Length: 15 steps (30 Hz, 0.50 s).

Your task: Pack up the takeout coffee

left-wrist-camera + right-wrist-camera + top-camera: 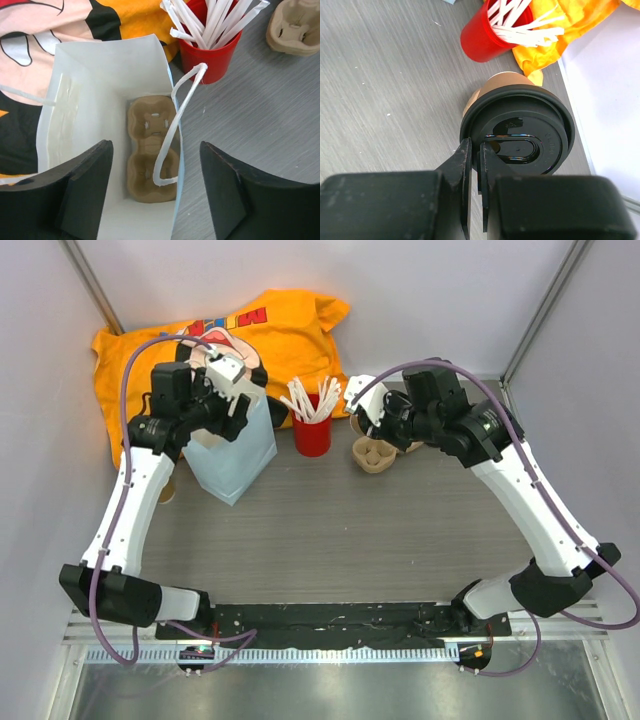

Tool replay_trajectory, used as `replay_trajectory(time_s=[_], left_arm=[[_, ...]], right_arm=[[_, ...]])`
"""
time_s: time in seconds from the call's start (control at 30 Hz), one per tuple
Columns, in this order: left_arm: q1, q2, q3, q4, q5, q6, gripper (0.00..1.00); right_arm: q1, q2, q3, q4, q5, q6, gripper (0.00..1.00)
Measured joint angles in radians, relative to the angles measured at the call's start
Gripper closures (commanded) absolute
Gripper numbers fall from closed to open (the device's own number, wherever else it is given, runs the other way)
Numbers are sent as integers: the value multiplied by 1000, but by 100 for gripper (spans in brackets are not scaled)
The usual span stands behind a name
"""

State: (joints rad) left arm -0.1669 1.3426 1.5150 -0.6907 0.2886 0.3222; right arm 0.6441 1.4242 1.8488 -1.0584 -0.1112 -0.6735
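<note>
The takeout coffee [520,127] is a brown paper cup with a black lid. It sits right of the red cup, close to the back wall. My right gripper [474,150] is shut on the near rim of its lid, one finger outside and one inside the rim. In the top view the right gripper [372,423] hides most of the cup. My left gripper [155,170] is open and empty, hovering over the mouth of a white paper bag [75,100]. A pulp cup carrier [142,117] lies on the bag's bottom. In the top view the left gripper [232,400] is above the bag [232,455].
A red cup of white sticks [312,433] stands between the bag and the coffee, and it shows in the left wrist view [210,60]. A second pulp carrier [375,455] lies on the table by the right gripper. An orange cloth [270,325] lies behind the bag.
</note>
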Motion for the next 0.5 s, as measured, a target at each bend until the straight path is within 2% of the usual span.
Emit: replay_trajectory(time_s=[0.03, 0.07, 0.17, 0.23, 0.27, 0.5], left_arm=[[0, 6, 0, 2, 1, 0, 44], [0, 10, 0, 3, 1, -2, 59], [1, 16, 0, 5, 12, -4, 86], [2, 16, 2, 4, 29, -4, 97], [3, 16, 4, 2, 37, -5, 100], [3, 3, 27, -38, 106, -39, 100]], right_arm=[[0, -2, 2, -2, -4, 1, 99], [0, -3, 4, -5, -9, 2, 99], [0, -4, 7, -14, -21, 5, 99], [0, -4, 13, -19, -27, 11, 99], [-2, -4, 19, -23, -30, 14, 99], [-7, 6, 107, -21, -42, 33, 99]])
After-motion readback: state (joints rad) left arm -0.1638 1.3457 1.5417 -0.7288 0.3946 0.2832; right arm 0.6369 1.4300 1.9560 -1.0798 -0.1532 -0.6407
